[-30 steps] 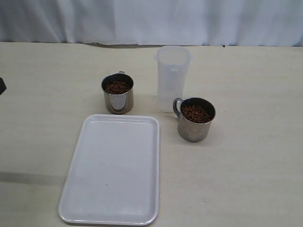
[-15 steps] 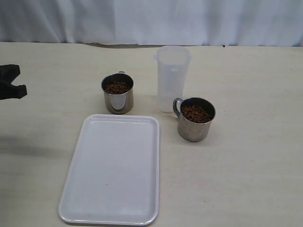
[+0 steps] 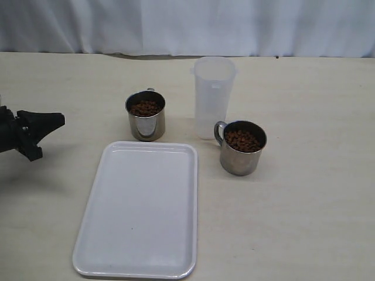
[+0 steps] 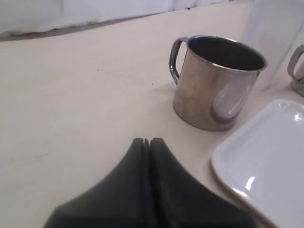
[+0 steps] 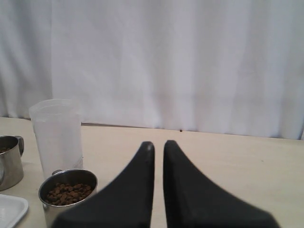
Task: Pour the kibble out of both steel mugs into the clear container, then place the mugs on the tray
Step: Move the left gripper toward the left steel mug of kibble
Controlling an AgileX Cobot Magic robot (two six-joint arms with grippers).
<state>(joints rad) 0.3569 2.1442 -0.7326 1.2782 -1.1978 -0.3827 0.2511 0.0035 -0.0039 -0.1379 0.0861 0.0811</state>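
Two steel mugs stand on the table, both filled with kibble. The left mug [image 3: 146, 116] holds kibble [image 3: 145, 108]; the right mug [image 3: 241, 149] holds kibble [image 3: 242, 140] too. Between them, slightly behind, rises the clear container [image 3: 213, 93], which looks empty. The white tray [image 3: 140, 208] lies in front of them with nothing on it. My left gripper [image 3: 58, 120] is shut and empty, left of the left mug [image 4: 216, 85] and apart from it. My right gripper [image 5: 158, 144] is out of the exterior view; its fingers stand close together on nothing, to the right of the right mug [image 5: 66, 194].
A white curtain [image 3: 187, 26] hangs along the table's far edge. The beige tabletop [image 3: 316, 205] stretches to the right of the mugs and the tray.
My left gripper has come in from the left edge of the exterior view and moved rightward toward the left mug. Mugs, container and tray have not moved.
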